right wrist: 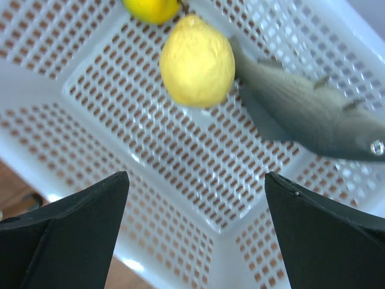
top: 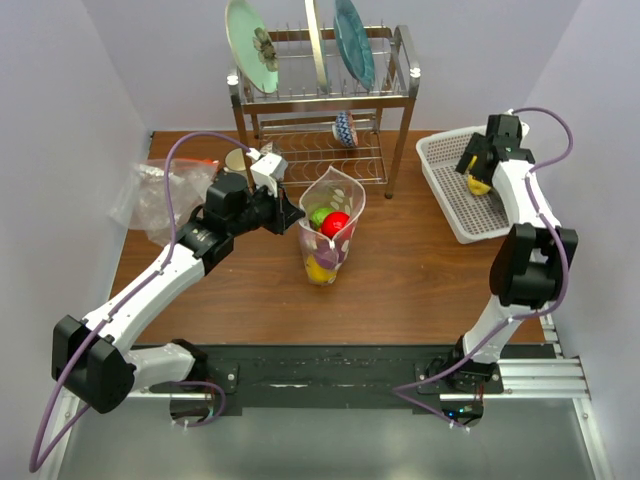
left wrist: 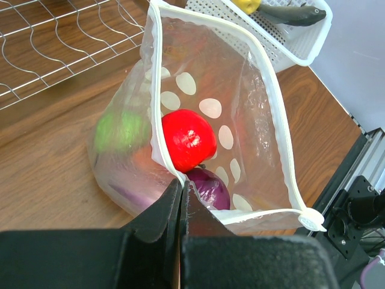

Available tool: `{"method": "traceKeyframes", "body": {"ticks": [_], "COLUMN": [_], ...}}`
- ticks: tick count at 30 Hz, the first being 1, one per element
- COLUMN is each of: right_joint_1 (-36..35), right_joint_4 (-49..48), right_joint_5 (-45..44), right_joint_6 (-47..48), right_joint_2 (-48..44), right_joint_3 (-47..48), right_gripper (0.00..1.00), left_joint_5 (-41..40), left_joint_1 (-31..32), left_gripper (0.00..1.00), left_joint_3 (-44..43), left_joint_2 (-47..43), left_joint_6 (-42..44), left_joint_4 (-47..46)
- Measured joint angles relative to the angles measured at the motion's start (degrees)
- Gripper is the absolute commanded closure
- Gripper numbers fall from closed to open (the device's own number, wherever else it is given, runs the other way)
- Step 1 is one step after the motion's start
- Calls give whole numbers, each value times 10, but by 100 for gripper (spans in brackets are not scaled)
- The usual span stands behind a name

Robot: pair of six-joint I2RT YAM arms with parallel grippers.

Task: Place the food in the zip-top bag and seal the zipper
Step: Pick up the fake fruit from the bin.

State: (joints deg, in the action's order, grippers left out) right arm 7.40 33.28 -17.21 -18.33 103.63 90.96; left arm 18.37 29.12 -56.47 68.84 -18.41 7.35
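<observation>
Right wrist: splayed right gripper (right wrist: 195,180) hovers over yellow toy lemon (right wrist: 197,61), probably grasping it next; left gripper (left wrist: 180,192) pinches polka-dotted clear plastic bag (left wrist: 264,108) open.

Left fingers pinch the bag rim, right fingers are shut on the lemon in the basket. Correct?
One thing is off: the right fingers are not shut on the lemon. They are spread wide open above it in the basket, touching nothing, as the right wrist view shows. The left fingers do pinch the bag rim.
</observation>
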Motion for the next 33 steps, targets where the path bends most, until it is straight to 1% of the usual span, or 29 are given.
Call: {"method": "traceKeyframes", "body": {"ticks": [11, 17, 18, 20, 22, 23, 24, 25, 27, 29, 30, 33], "right_joint_1": [3, 23, 28, 37, 43, 45, 47, 47, 48, 48, 48, 47], "right_joint_4": [-12, -9, -8, -8, -9, -13, -19, -21, -25, -42, -54, -63], "right_joint_5": [-40, -35, -30, -26, -25, -24, -24, -23, -18, -10, -4, 16], "right_joint_6": [2, -4, -5, -10, -14, -16, -18, -19, -21, -23, -22, -23], "right_joint_2": [168, 236, 240, 245, 246, 246, 246, 246, 246, 240, 230, 183], "right_joint_3": [142, 174, 174, 174, 174, 174, 174, 174, 173, 160, 141, 82], "right_gripper": [2, 9, 13, 17, 23, 30, 40, 44, 49, 50, 52, 54], "left_joint_5": [3, 5, 5, 5, 5, 5, 7, 8, 8, 9, 9, 9], "left_joint_1": [-2, -2, -2, -2, -2, -2, -2, -2, -2, -2, -2, -2], "left_gripper": [100, 100, 100, 100, 100, 100, 100, 100, 100, 100, 100, 100], "left_joint_3": [0, 0, 0, 0, 0, 0, 0, 0, 0, 0, 0, 0], "left_joint_2": [0, 2, 2, 2, 3, 3, 4, 4, 4, 4, 4, 4], "left_joint_6": [0, 0, 0, 0, 0, 0, 0, 0, 0, 0, 0, 0], "left_joint_4": [-2, -4, -4, -4, -4, -4, -5, -5, -5, -5, -5, -5]}}
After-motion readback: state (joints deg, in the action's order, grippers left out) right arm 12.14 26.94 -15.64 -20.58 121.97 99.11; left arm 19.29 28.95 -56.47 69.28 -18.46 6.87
